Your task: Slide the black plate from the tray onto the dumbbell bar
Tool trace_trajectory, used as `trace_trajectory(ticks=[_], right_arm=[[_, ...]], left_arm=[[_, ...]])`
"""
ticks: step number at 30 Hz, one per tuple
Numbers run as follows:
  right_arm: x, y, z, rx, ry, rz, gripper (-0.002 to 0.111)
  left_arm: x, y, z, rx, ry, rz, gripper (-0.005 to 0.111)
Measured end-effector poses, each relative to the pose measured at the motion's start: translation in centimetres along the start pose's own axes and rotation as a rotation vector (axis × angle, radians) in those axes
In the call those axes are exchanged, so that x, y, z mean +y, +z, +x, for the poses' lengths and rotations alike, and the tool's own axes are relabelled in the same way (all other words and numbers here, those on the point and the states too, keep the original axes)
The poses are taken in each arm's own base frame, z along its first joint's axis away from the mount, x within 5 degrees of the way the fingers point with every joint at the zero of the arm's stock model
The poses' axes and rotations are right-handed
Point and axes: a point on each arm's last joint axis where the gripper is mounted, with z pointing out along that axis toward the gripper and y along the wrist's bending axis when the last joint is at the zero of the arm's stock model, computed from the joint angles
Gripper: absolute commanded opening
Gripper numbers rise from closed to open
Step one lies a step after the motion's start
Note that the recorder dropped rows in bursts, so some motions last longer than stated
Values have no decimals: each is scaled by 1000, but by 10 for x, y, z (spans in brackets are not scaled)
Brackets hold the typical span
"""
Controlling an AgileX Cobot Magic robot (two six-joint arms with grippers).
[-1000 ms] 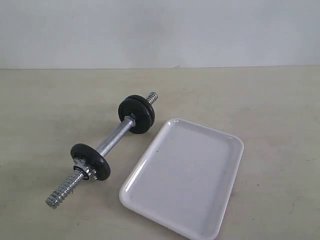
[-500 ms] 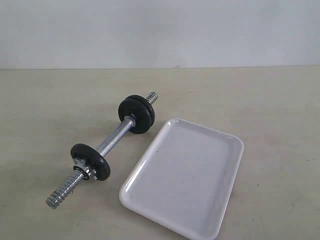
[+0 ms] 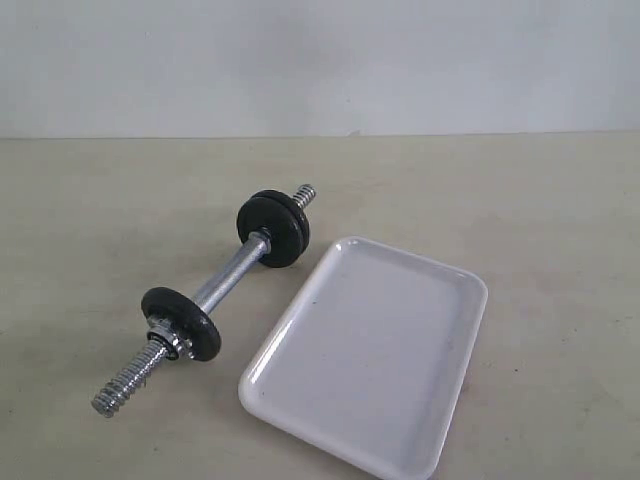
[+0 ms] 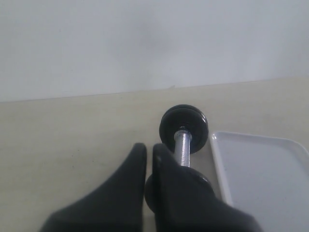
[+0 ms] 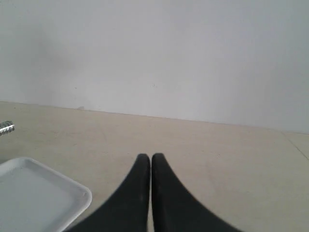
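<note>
Glossy white rectangular tray (image 3: pixel 370 350) with low raised rim, holding nothing. Just beside the tray's long edge, not touching: slim chrome dumbbell bar (image 3: pixel 228 275) lying on pale beige tabletop (image 3: pixel 540 200). Already threaded onto it: one flat round black iron plate (image 3: pixel 182 322) toward the near threaded end, plus a thicker black pair (image 3: pixel 273 228) toward the far end. Judged complete, with no disc left on the tray to move.

Left gripper (image 4: pixel 146 154): fingers pressed together, empty, on the bar's side of the tray, facing along the bar. Right gripper (image 5: pixel 147 159): fingers likewise together, empty, off a tray corner on the opposite side.

Open tabletop all round the tray; only a narrow gap toward the bar.
</note>
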Motion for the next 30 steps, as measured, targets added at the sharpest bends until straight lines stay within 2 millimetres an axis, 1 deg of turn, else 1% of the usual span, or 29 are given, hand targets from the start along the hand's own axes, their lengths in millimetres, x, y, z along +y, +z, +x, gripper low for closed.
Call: trace_trajectory(ticks=[10, 19, 22, 27, 30], right_arm=[[0, 0, 1, 2, 66, 5, 0], [-6, 0, 2, 8, 95, 69, 0], [-8, 0, 7, 59, 116, 93, 0], [-9, -2, 20, 204, 138, 118, 0], [-10, -3, 22, 221, 125, 121, 0]], left_arm=[[0, 0, 0, 0, 0, 0, 4], [0, 0, 0, 2, 0, 1, 4], [0, 0, 0, 2, 0, 1, 4], [0, 0, 0, 2, 0, 1, 4], [0, 0, 0, 2, 0, 1, 4]])
